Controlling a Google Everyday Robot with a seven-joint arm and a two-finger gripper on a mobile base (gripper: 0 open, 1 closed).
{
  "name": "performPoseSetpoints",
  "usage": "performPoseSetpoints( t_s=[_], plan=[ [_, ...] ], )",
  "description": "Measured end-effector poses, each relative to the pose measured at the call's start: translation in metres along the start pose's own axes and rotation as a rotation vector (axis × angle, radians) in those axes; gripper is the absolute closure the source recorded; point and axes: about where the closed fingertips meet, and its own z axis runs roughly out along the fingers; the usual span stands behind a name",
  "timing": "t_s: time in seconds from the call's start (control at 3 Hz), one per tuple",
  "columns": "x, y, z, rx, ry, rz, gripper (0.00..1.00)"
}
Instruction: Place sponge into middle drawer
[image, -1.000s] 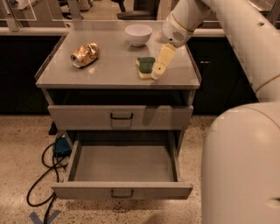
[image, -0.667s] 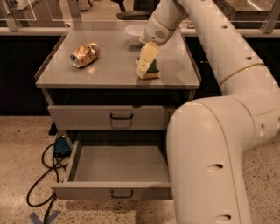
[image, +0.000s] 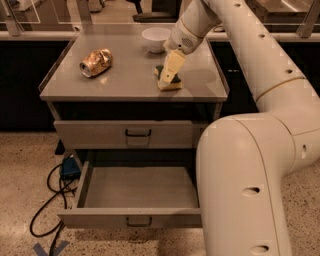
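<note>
The sponge (image: 176, 84), yellow with a dark green face, lies on the cabinet top (image: 125, 80), right of centre. My gripper (image: 165, 82) points down onto the sponge and hovers open above its near left part, covering much of it. The middle drawer (image: 135, 190), the lower of the two grey fronts, is pulled out and empty. My arm's large white segment (image: 240, 190) hides its right end. The drawer above it (image: 125, 134) is shut.
A crushed gold can (image: 96, 62) lies at the left of the cabinet top. A white bowl (image: 156, 39) stands at the back, just behind my gripper. A blue device with black cables (image: 60, 175) lies on the speckled floor left of the open drawer.
My arm has swung left and nearer the camera, and now covers the right end of the open drawer. The gripper stays at the sponge, which has not visibly moved.
</note>
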Motion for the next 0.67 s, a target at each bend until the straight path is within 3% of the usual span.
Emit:
performPoseSetpoints(
  t_s=[0.67],
  plan=[
    [0.065, -0.032, 0.018, 0.026, -0.189, 0.024, 0.0]
  ],
)
